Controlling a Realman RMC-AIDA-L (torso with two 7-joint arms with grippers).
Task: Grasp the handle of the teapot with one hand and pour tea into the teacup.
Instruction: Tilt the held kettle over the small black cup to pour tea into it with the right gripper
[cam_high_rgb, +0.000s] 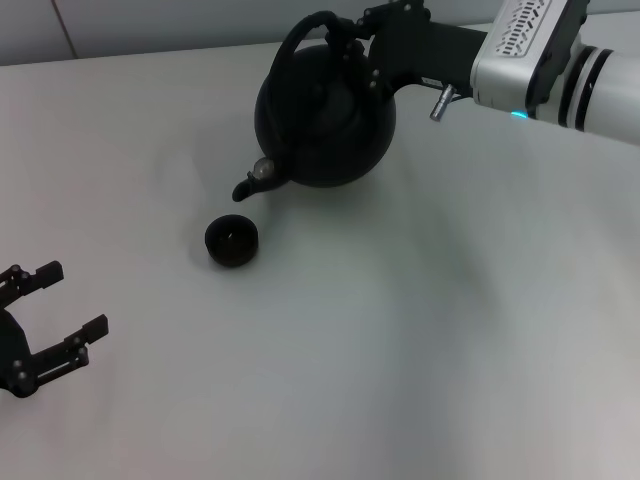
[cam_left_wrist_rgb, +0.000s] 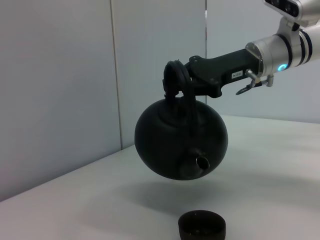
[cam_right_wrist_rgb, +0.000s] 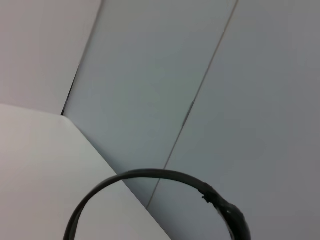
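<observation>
While my right gripper (cam_high_rgb: 352, 38) clamps the handle (cam_left_wrist_rgb: 176, 80), the teapot (cam_high_rgb: 325, 115) hangs tilted above the table (cam_high_rgb: 420, 330).
Spout (cam_left_wrist_rgb: 201, 161) points down twd the teacup (cam_high_rgb: 231, 241), just above it. Left gripper (cam_high_rgb: 55, 312) sits open, low at my left, holding nothing.

Bare pale table against a plain panelled wall

The table (cam_high_rgb: 400, 340) is smooth and off-white, with soft shadows lying on it under even light. Behind its far edge stands a light grey wall (cam_left_wrist_rgb: 60, 85) of flat panels, split by thin vertical seams (cam_left_wrist_rgb: 115, 75).
</observation>
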